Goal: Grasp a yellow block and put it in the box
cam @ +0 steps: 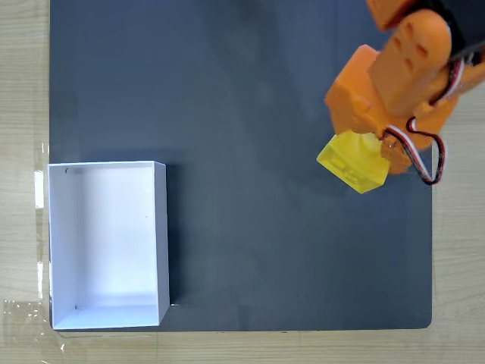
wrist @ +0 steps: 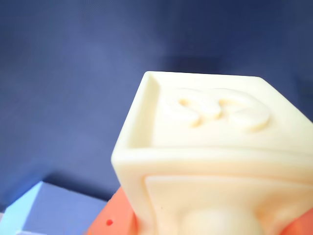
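In the fixed view the orange gripper (cam: 362, 155) reaches in from the upper right and its jaws are closed on the block (cam: 354, 163), which sits tilted at the arm's tip over the dark mat (cam: 250, 227). It looks lifted clear of the mat, though that view cannot settle this. The box (cam: 161, 235) lies well apart at the mat's lower left, on the mat itself. In the wrist view the block (wrist: 215, 161) looms pale, an embossed face up, orange jaw parts at its base.
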Robot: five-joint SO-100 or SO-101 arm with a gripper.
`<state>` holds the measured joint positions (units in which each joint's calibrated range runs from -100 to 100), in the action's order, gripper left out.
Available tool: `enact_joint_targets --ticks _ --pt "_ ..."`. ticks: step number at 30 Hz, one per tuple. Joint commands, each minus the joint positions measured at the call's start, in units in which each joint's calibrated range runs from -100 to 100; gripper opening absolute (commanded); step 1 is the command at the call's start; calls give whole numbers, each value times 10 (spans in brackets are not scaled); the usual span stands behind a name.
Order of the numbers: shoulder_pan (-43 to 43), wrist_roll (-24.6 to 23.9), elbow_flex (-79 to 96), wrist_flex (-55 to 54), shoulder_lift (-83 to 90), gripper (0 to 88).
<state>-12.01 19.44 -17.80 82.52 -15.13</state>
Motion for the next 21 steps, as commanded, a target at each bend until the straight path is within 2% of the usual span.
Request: enact_joint_targets --ticks 1,5,12,17,21 --pt "38 -2 -59 -36 56 208" --pt "106 -8 -62 -123 76 208" --pt "249 -85 -56 -266 76 207" --pt "331 -119 -53 -315 70 207" --pt "374 -127 -54 -334 43 207"
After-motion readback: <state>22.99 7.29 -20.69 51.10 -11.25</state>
